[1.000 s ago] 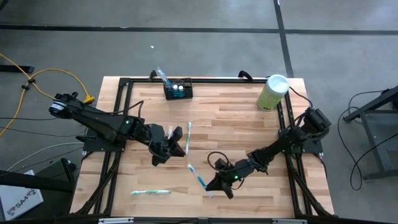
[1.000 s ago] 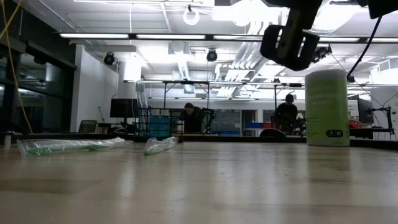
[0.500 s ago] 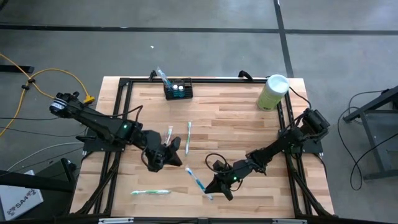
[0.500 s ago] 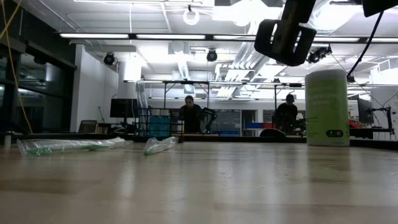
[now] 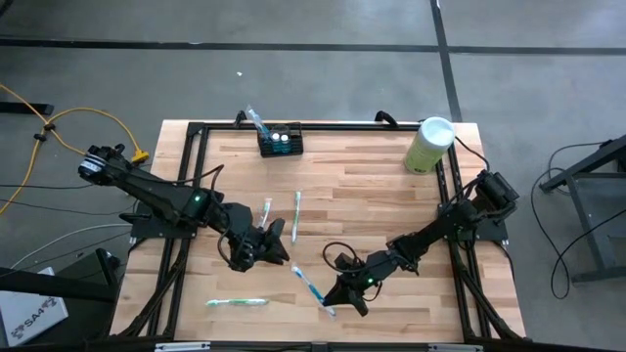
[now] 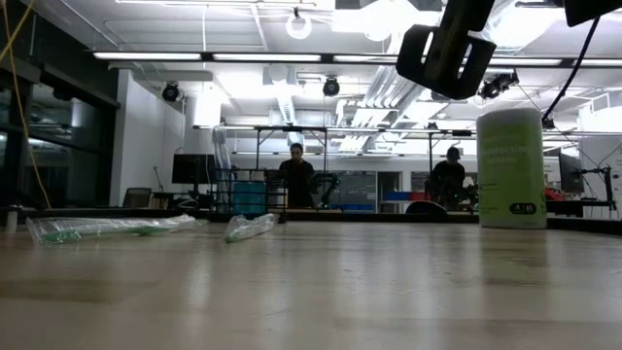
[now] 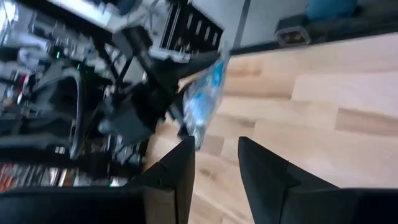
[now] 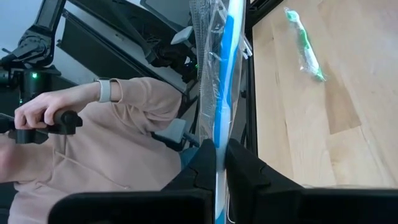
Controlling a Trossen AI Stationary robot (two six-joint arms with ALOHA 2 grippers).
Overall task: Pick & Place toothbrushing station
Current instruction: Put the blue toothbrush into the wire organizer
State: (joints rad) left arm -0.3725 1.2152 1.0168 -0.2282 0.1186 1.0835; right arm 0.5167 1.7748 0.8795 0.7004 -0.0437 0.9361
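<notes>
The black toothbrushing station (image 5: pixel 281 142) stands at the table's far edge, with a wrapped toothbrush (image 5: pixel 253 119) sticking out of it. My right gripper (image 5: pixel 335 293) is near the front middle, shut on a blue toothbrush in a clear wrapper (image 5: pixel 307 282). My left gripper (image 5: pixel 262 242) hovers to its left, open, with nothing between its fingers (image 7: pixel 214 163). Two pale wrapped toothbrushes (image 5: pixel 266 212) (image 5: pixel 296 213) show just beyond it. A green wrapped one (image 5: pixel 236 302) lies flat near the front left. My right gripper pinches the wrapped blue toothbrush between its two fingers, wrapper and all, just above the fingertips (image 8: pixel 219 144). The hold is near the brush's near end (image 5: pixel 326 303). The brush runs across the fingers and sticks out past them toward the far left, clear of the table.
A pale green cylinder with a white lid (image 5: pixel 428 145) stands at the far right corner. A black frame (image 5: pixel 191 176) edges the wooden table. A person in a pink top (image 8: pixel 106 149) sits past the table's front edge, gripping a handle. More people (image 6: pixel 296 180) are in the room behind.
My left gripper has drawn a little toward the table's front edge and rolled. A pale wrapped toothbrush that stood at its fingertips now shows apart from them.
</notes>
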